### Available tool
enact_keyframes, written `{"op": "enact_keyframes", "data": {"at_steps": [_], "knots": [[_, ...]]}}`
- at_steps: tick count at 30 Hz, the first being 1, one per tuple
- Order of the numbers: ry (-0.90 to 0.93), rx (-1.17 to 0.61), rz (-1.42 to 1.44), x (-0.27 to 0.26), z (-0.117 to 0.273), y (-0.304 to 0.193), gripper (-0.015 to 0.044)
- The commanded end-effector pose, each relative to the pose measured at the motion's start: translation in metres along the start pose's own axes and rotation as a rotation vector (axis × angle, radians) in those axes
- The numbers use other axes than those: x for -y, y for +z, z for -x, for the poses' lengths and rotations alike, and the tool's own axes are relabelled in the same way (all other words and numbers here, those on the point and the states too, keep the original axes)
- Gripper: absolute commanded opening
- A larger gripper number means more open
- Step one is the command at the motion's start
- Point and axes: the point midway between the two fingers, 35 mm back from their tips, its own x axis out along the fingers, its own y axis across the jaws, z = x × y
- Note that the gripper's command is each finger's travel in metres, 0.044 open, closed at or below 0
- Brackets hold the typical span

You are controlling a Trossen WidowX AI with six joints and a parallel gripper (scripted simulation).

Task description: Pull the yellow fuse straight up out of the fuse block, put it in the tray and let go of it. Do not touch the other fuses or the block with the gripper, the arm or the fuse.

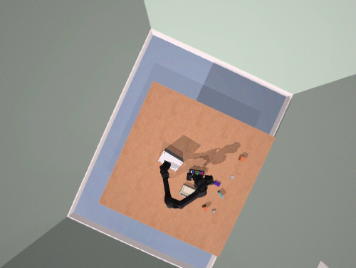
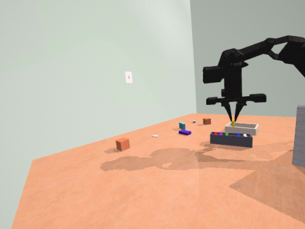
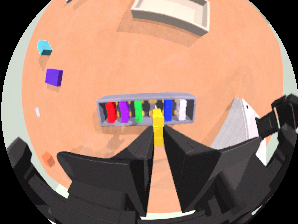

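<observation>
My gripper [image 2: 233,120] [image 3: 158,130] is shut on the yellow fuse [image 2: 233,123] [image 3: 158,128], which hangs upright. In the exterior view the fuse is above the fuse block [image 2: 231,140] [image 3: 146,95], with a gap between its lower end and the block's top. The slot between green and blue shows no fuse in the wrist view. The red [image 3: 111,112], purple [image 3: 124,112], green [image 3: 138,111], blue [image 3: 168,110] and white [image 3: 182,109] fuses sit in the block. The pale tray [image 1: 181,192] [image 2: 241,131] [image 3: 170,23] lies on the far side of the block in the exterior view.
A white and grey box [image 1: 171,161] [image 2: 299,137] [image 3: 232,126] stands on the block's other side from the loose pieces. A purple block [image 1: 217,183] [image 2: 185,132] [image 3: 54,77], a cyan block [image 1: 221,194] [image 2: 182,125] [image 3: 44,47] and orange cubes [image 1: 243,158] [image 2: 122,144] lie scattered on the table.
</observation>
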Motion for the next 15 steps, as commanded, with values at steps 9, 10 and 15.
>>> {"op": "enact_keyframes", "data": {"at_steps": [9, 10, 15], "knots": [[0.015, -0.021, -0.003, 0.001, 0.006, 0.076, 0.0000], [0.016, -0.021, -0.003, 0.002, 0.006, 0.084, 0.0000], [0.016, -0.018, -0.004, 0.013, 0.005, 0.125, 0.0000]]}}
